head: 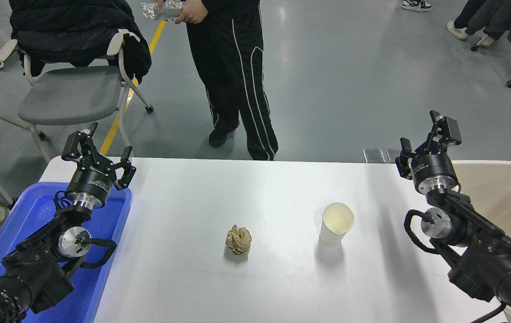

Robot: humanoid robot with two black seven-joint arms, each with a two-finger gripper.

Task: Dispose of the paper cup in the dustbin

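Note:
The small white paper cup [336, 224] stands upright on the white table [260, 188], right of centre, its cream inside and squashed rim showing. The beige dustbin [502, 188] stands at the table's right edge, partly hidden behind my right arm. My right gripper [422, 137] is open and empty, raised near the table's far right edge, well to the right of and beyond the cup. My left gripper [98, 146] is open and empty, parked above the blue tray at the lower left.
A crumpled brown paper ball [238, 240] sits left of the cup. A shallow blue tray [103, 251] lies at the table's left side. A person [233, 76] stands at the far side holding a crushed clear bottle. A grey chair [71, 89] stands at the back left.

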